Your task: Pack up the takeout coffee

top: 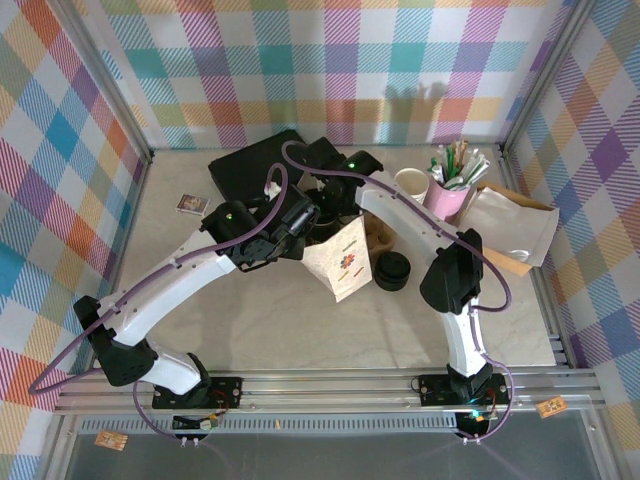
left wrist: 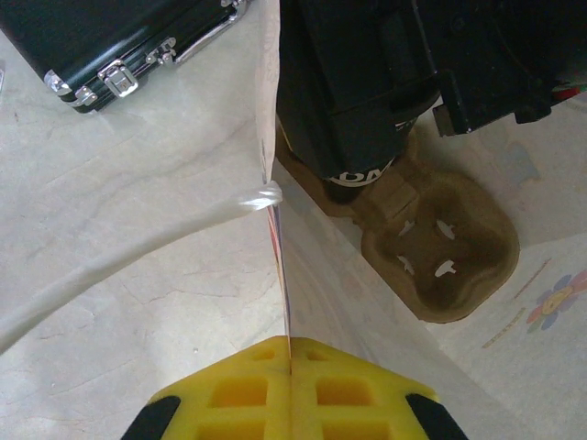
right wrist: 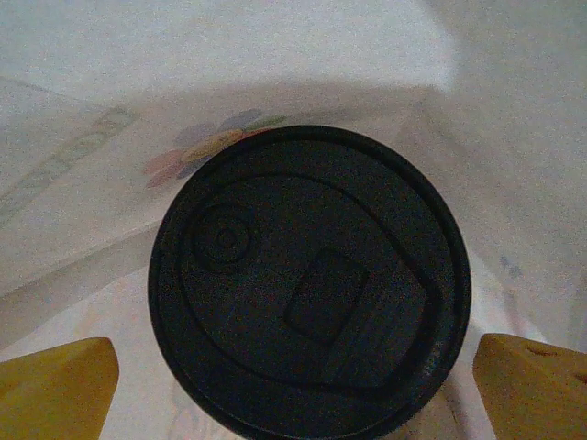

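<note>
Black-lidded coffee [right wrist: 310,284], between spread right gripper [right wrist: 295,385]

Top view is bright and even — straws [top: 458,160] cast faint shadows on the rear wall [top: 330,60]. Right wrist view is dim and grainy, the takeout coffee [right wrist: 310,284] soft.

pastel plaid walls [top: 330,60] enclose a pale marbled tabletop [top: 290,330], edged by a metal rail [top: 330,383] in front.

Pale table [top: 270,320], black case [top: 240,172], lid stack [top: 392,271], paper bag [top: 345,265]
</note>
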Controlling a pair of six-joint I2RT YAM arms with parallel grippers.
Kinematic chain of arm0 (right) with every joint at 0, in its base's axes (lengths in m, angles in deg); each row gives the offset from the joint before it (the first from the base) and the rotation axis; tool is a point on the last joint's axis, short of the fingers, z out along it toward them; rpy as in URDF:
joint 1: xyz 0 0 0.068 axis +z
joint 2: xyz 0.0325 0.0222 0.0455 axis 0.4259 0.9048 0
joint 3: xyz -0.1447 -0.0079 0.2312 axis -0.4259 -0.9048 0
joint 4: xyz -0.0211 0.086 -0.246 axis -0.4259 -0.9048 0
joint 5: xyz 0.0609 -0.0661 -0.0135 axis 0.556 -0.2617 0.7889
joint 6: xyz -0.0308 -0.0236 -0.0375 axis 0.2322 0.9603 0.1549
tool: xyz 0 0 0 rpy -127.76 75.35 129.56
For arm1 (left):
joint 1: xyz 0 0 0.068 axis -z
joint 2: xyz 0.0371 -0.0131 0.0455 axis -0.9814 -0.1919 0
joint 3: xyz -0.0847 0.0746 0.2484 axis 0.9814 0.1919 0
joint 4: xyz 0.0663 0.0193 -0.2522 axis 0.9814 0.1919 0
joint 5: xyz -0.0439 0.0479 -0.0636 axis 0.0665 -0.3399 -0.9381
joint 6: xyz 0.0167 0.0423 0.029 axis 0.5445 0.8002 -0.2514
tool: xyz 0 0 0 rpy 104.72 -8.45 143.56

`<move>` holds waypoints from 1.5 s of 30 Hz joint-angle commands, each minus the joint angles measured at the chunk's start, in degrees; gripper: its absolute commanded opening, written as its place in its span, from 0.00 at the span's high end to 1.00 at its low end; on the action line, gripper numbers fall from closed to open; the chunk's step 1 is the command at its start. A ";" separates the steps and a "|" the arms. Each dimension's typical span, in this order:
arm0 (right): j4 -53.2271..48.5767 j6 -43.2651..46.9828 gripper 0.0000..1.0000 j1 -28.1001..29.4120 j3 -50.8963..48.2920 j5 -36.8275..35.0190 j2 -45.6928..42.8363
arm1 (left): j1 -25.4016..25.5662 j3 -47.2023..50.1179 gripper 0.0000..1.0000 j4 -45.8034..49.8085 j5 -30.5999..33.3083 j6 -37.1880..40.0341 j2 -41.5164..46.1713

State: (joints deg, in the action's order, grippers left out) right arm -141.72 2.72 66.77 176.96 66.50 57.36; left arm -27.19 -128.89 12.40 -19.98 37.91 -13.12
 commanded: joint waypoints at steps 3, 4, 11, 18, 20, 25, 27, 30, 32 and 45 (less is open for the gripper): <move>-0.26 2.51 0.01 -1.09 2.41 -1.20 2.00 | 0.37 0.57 1.00 1.77 -0.37 0.73 1.29; -0.25 2.84 0.00 -1.08 2.66 -1.15 2.24 | 0.37 0.56 1.00 1.72 -0.48 0.73 1.37; -0.31 4.49 0.03 -1.13 4.04 -1.62 3.59 | 0.37 0.57 1.00 1.34 -0.55 0.54 1.12; 1.17 5.37 0.18 -1.13 2.63 -0.08 3.54 | 0.37 0.57 1.00 1.33 -0.48 -0.09 0.65; 1.99 5.47 0.22 -1.13 1.80 0.03 2.95 | 0.37 0.63 1.00 1.52 -0.47 -0.35 0.58; 3.24 6.78 0.31 -1.13 0.03 1.07 1.68 | 0.37 0.81 1.00 2.01 -0.38 -1.04 0.42; 3.48 7.40 0.33 -1.13 -0.71 1.71 1.25 | 0.37 1.01 1.00 2.04 -0.46 -1.45 0.45; 4.70 8.35 0.36 -1.11 -2.59 2.86 0.17 | 0.37 1.36 1.00 2.23 -0.42 -2.00 0.60; 6.41 9.02 0.37 -1.04 -4.66 3.34 -0.97 | 0.37 1.58 1.00 2.47 -0.33 -2.55 0.63; 11.30 13.21 0.26 -1.04 -11.00 1.72 -5.29 | 0.37 2.73 1.00 2.85 0.08 -4.83 0.73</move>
State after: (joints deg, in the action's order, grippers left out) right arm -132.16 14.65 66.46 166.60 69.91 54.06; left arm -27.21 -126.95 12.84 -19.96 34.08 -13.12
